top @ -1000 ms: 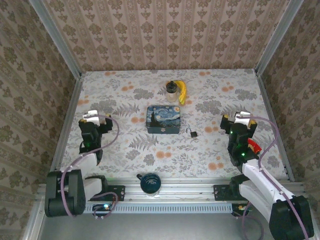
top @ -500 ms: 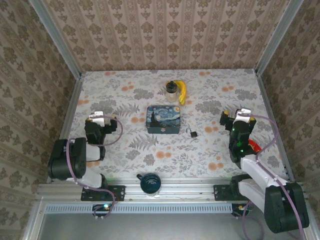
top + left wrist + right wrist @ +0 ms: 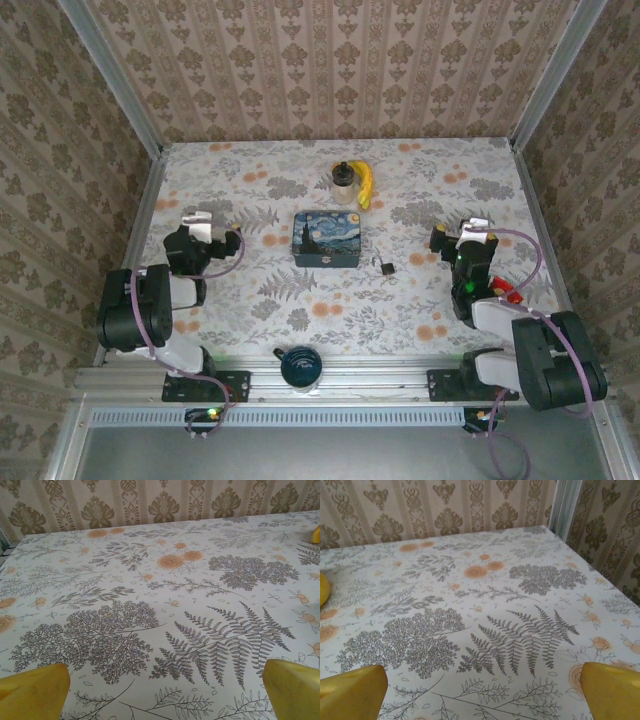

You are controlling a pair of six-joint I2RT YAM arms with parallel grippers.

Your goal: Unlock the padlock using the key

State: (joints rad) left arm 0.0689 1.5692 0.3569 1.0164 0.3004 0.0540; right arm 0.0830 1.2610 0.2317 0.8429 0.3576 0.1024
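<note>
Both arms have moved slightly inward and down since a second ago. The tiny dark squarish padlock (image 3: 386, 267) has stayed put on the fern-and-flower patterned bench (image 3: 250, 300), just right of the blue starry-night tin box (image 3: 328, 238). The left hand (image 3: 197, 222) and right hand (image 3: 466, 234) are spread wide, empty. Damask-papered walls (image 3: 330, 70) enclose the bench.

Readable text: none in any view.
Blue rectangular tin box painted with a starry night (image 3: 328, 238): a picture only, with no lettering legible. It lies between the left end effector (image 3: 196, 222) and the right end effector (image 3: 458, 234).
Small dark squarish padlock (image 3: 386, 267): too small to make out any marking. It sits to the left of the right end effector.
Floral-patterned tabletop (image 3: 250, 290): printed ferns and orange flowers, no writing, ahead of both end effectors.
</note>
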